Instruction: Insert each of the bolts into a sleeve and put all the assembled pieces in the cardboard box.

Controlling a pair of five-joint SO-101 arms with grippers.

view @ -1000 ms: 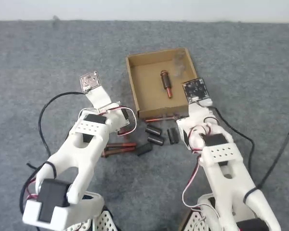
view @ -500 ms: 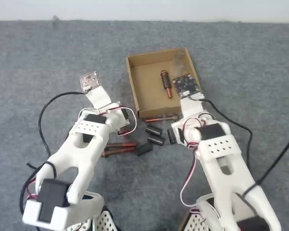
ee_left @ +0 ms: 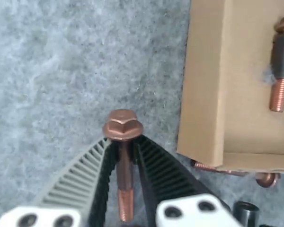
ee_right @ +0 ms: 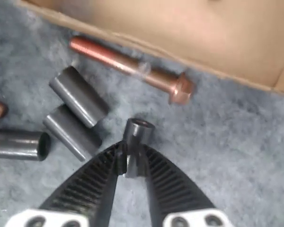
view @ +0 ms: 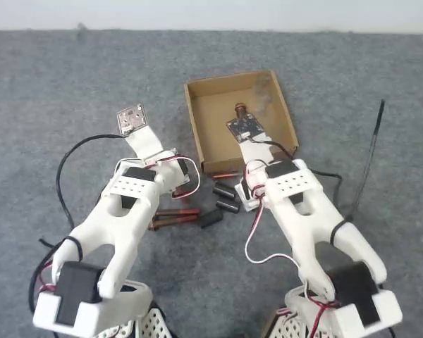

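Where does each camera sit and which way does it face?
High view: fixed overhead, looking down on left arm, right arm, cardboard box.
Left wrist view: on left wrist, facing along jaws gripping a bolt.
Right wrist view: on right wrist, facing along jaws above a sleeve.
Shared by both wrist views: loose bolt beside the box.

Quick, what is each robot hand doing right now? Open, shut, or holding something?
Left gripper: shut on a copper bolt.
Right gripper: opening above a dark sleeve.
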